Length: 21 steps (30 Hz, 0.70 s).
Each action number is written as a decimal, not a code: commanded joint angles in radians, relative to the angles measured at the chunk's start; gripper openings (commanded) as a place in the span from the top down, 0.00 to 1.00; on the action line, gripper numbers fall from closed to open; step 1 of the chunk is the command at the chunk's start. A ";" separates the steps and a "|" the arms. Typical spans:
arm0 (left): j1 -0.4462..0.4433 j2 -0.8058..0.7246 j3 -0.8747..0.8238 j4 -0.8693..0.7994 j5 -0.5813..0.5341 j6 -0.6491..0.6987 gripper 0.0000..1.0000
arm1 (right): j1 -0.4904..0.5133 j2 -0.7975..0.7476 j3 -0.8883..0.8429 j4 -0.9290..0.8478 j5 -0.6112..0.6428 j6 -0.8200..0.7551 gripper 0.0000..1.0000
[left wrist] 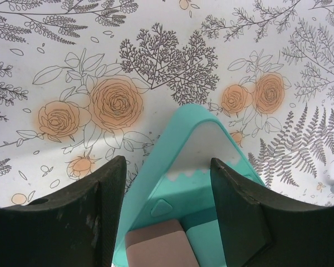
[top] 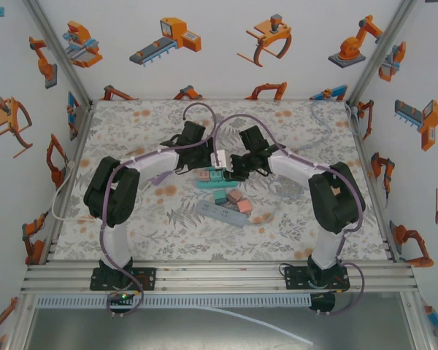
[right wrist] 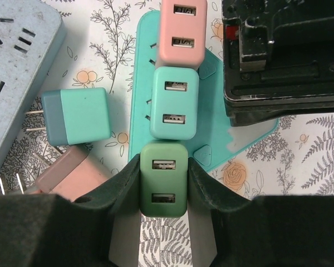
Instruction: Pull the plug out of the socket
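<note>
Three plugs stand in a row on the teal socket strip (right wrist: 211, 133): a pink plug (right wrist: 182, 28), a teal plug (right wrist: 174, 103) and a green plug (right wrist: 163, 183) at the end of the strip. The strip lies in the middle of the tabletop (left wrist: 44, 55), between the two arms.

The right claw (right wrist: 163, 162) is closed on the green plug, one pad on each flat side. That squeeze across the body looks chosen so the plug can be drawn straight out along its prongs. It sits fully seated in its socket, so the pull is not yet made.

The left claw (left wrist: 167, 167) stands about half open across the strip's other end. One finger is over the strip's face and the other is clear of its edge, which does not read as a brace. The strip is light, and without a hold it would likely lift along with the plug.

A loose teal plug (right wrist: 80, 117) and a loose mauve plug (right wrist: 67, 178) lie on their sides just in front of the strip, prongs bare. They lie beside a grey-blue strip (right wrist: 16, 67) nearer the arms. The likely risk is a tilted pull, which could jam the prongs or drag the strip along.
</note>
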 commanded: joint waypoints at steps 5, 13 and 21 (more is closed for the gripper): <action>0.022 0.178 -0.024 -0.309 -0.100 0.284 0.45 | 0.032 -0.083 -0.011 0.025 -0.096 -0.050 0.91; 0.016 0.228 0.039 -0.445 -0.076 0.399 0.41 | 0.032 -0.078 0.003 0.045 -0.081 -0.021 0.91; -0.005 0.292 0.046 -0.469 -0.063 0.425 0.32 | 0.032 -0.072 -0.006 0.061 -0.076 -0.026 0.91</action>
